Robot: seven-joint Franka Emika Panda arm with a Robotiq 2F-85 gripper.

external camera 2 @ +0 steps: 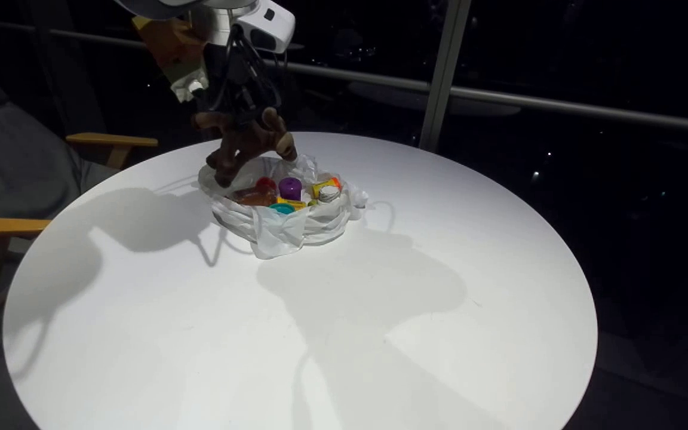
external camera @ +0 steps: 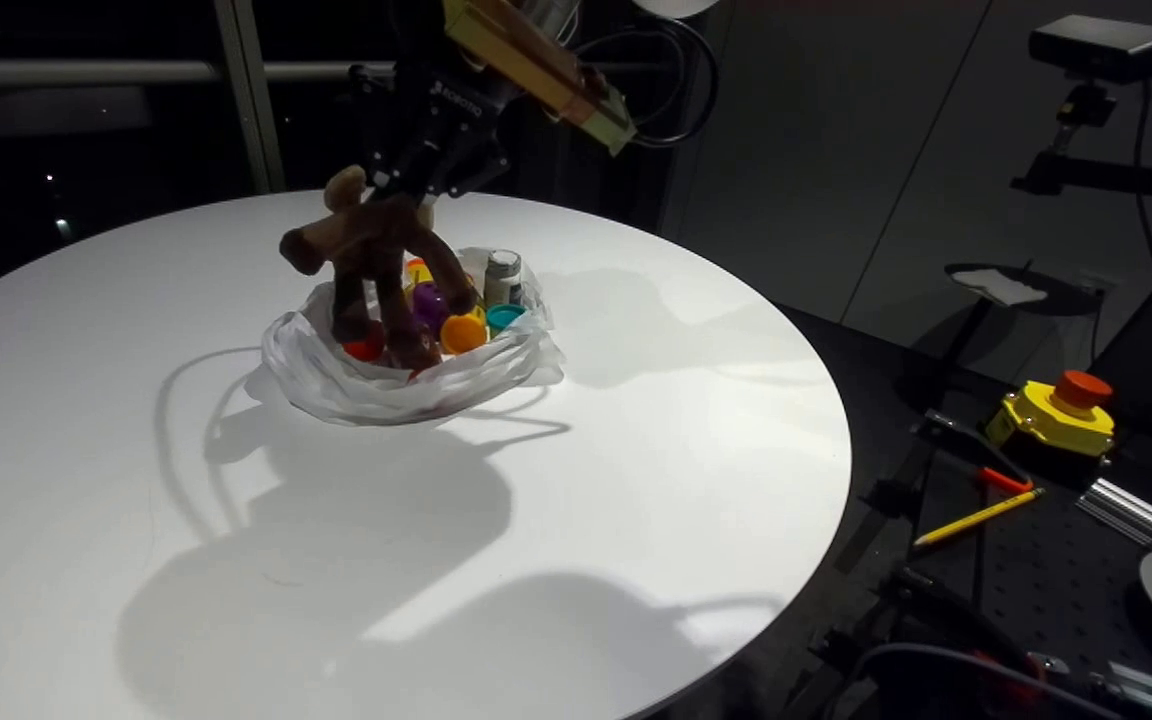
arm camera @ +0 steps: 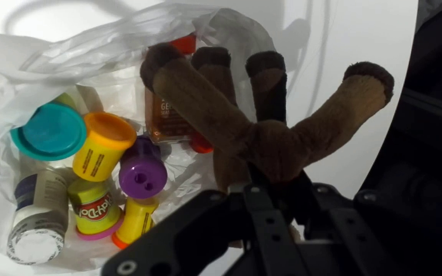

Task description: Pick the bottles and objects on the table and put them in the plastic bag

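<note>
A brown plush toy with long limbs (external camera: 366,228) hangs from my gripper (external camera: 404,188), which is shut on its body. In both exterior views the toy is over one side of the open white plastic bag (external camera 2: 233,216). In the wrist view the toy (arm camera: 272,147) covers part of the amber bottle (arm camera: 169,117), and some limbs reach beyond the bag's rim. Inside the bag are a white bottle (arm camera: 38,222), a purple object (arm camera: 142,174), a teal-lidded tub (arm camera: 54,132), an orange-lidded tub (arm camera: 102,151) and a yellow Play-Doh tub (arm camera: 95,210). The fingertips are partly hidden by the toy.
The bag stands near the far edge of a round white table (external camera: 586,480). A chair with wooden arms (external camera 2: 3,226) is beside the table. A side bench holds a red-and-yellow stop button (external camera: 1056,415) and a yellow pencil (external camera: 976,518). Arm shadows fall across the table.
</note>
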